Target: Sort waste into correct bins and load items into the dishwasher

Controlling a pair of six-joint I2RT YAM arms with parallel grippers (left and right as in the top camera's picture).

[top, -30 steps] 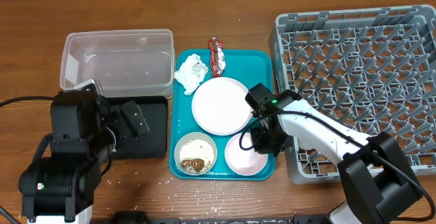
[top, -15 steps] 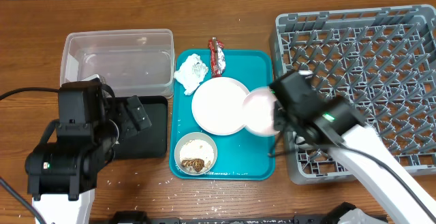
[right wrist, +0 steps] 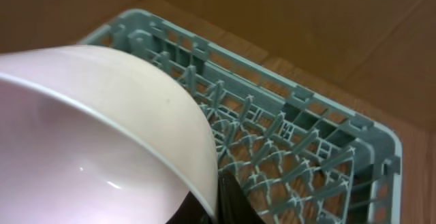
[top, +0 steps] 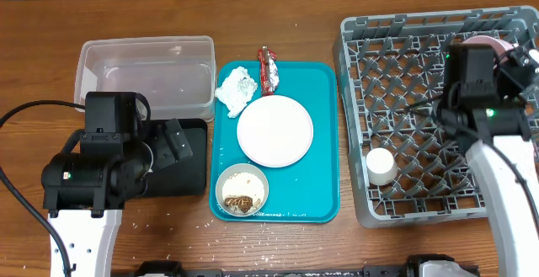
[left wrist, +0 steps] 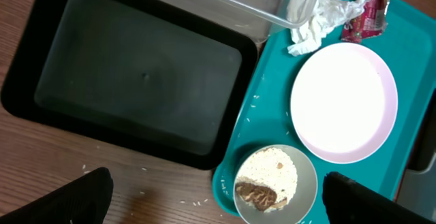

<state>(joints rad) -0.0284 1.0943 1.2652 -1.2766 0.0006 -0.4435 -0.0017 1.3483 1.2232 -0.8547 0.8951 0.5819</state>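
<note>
My right gripper [top: 504, 58] is shut on the rim of the pale pink bowl [top: 482, 41] and holds it above the far right part of the grey dish rack [top: 421, 83]. In the right wrist view the bowl [right wrist: 102, 135] fills the left, with the rack [right wrist: 286, 129] below. A small white cup [top: 381, 166] stands in the rack's near left. My left gripper [top: 173, 146] is open and empty over the black tray [top: 189, 172]. The plate [top: 274, 130], a white bowl of rice and brown bits [top: 242, 189], the napkin [top: 237, 89] and the wrapper [top: 268, 68] are on the teal tray [top: 324, 142].
The clear tub [top: 145, 77] stands behind the black tray [left wrist: 136, 81]. The left wrist view shows the plate [left wrist: 344, 101], the white bowl [left wrist: 276, 183], the napkin [left wrist: 317, 13] and the wrapper [left wrist: 371, 9]. Loose rice grains [left wrist: 185, 201] lie on the wooden table.
My right gripper has lifted the pink bowl off the teal tray and carried it right and back over the rack. The left arm has shifted slightly.
</note>
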